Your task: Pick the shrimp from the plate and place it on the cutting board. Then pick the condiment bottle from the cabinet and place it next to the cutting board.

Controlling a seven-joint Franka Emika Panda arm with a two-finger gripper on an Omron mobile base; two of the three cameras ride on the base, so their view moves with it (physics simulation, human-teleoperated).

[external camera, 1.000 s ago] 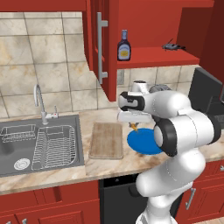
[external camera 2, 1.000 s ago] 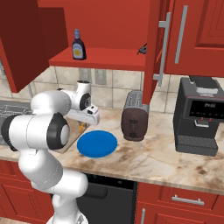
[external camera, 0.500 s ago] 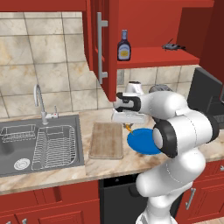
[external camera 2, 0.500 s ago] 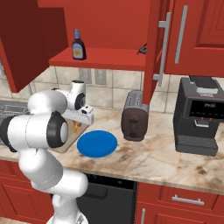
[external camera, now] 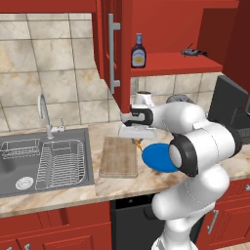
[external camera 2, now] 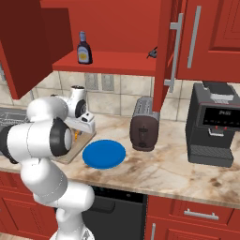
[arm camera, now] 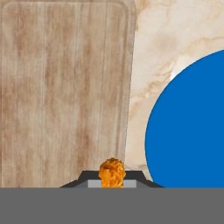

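Marble counter (external camera: 127, 188) carries the board (external camera: 118, 156) beside the blue plate (external camera: 157, 157). Above the board's plate-side edge, the gripper (external camera: 138, 142) is pinched tight on the shrimp (arm camera: 112, 172).

Since the earlier frames the arm has swung leftward in the left base view: the pincer (external camera: 138, 142), previously above the blue plate (external camera: 157, 158) right of centre, now sits over the gap between the plate and the right edge of the cutting board (external camera: 118, 156). The shrimp (external camera: 138, 144) has travelled with it, clamped between the closed tips and off the plate. In the right base view the hand has shifted toward the left of the frame, nearer the board.
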